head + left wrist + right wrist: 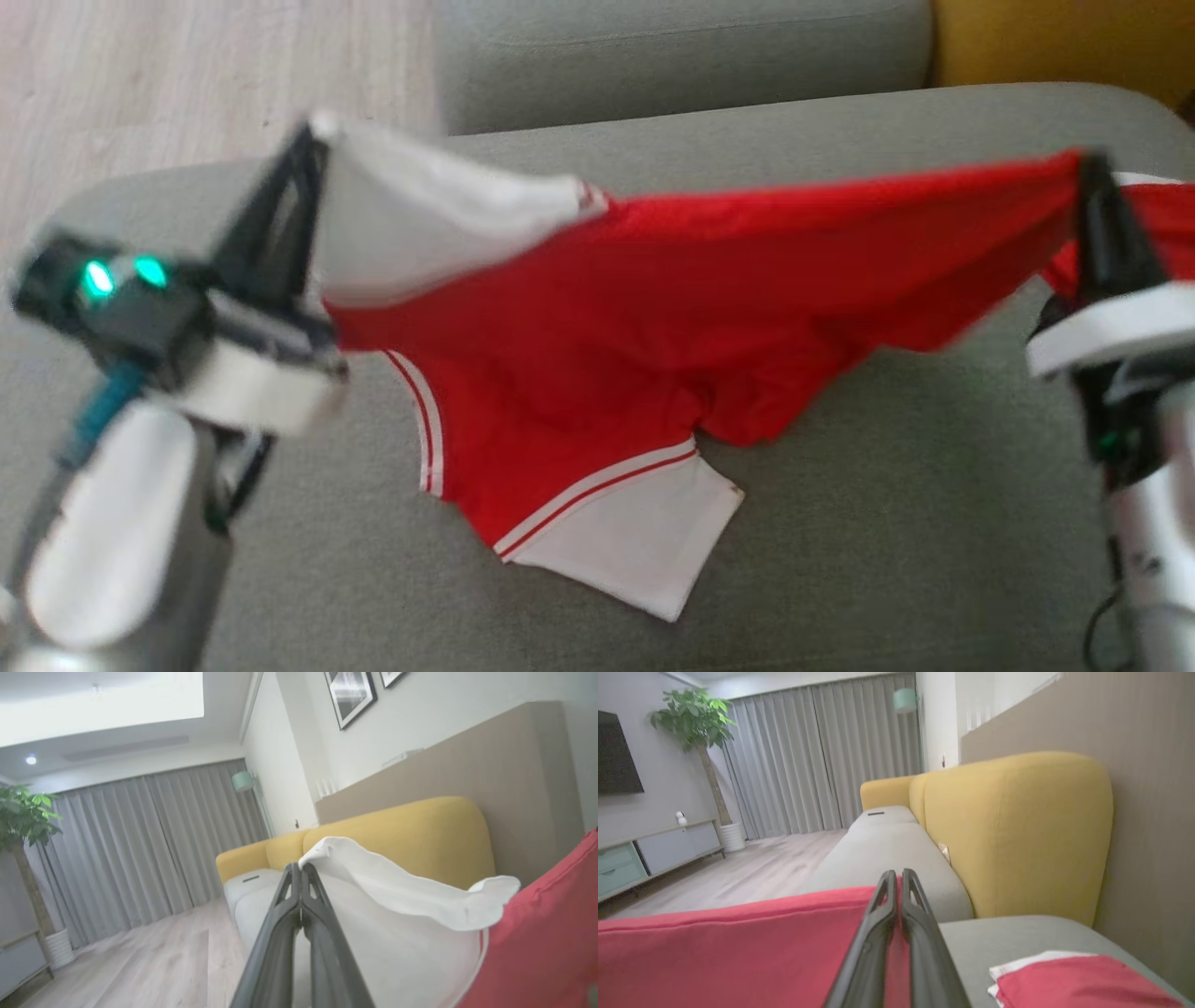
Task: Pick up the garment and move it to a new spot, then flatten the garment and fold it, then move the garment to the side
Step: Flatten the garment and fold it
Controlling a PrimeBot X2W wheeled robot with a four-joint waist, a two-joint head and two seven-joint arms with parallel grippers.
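Note:
The garment point(672, 317) is a red shirt with white sleeves, stretched in the air above the grey sofa seat point(887, 523). My left gripper point(313, 140) is shut on one white sleeve point(397, 891) at the upper left. At the right, my right gripper point(1092, 168) is shut on the red hem point(752, 947). The shirt's middle sags between them, and its other white sleeve point(644, 541) rests on the seat. In the right wrist view another red and white cloth lies on the seat at the lower right.
The grey seat has a yellow backrest point(1017, 830) along its far side. Pale wood floor point(187, 84) lies beyond the seat's left edge. A potted plant point(698, 723), grey curtains point(822, 756) and a low cabinet point(649, 854) stand across the room.

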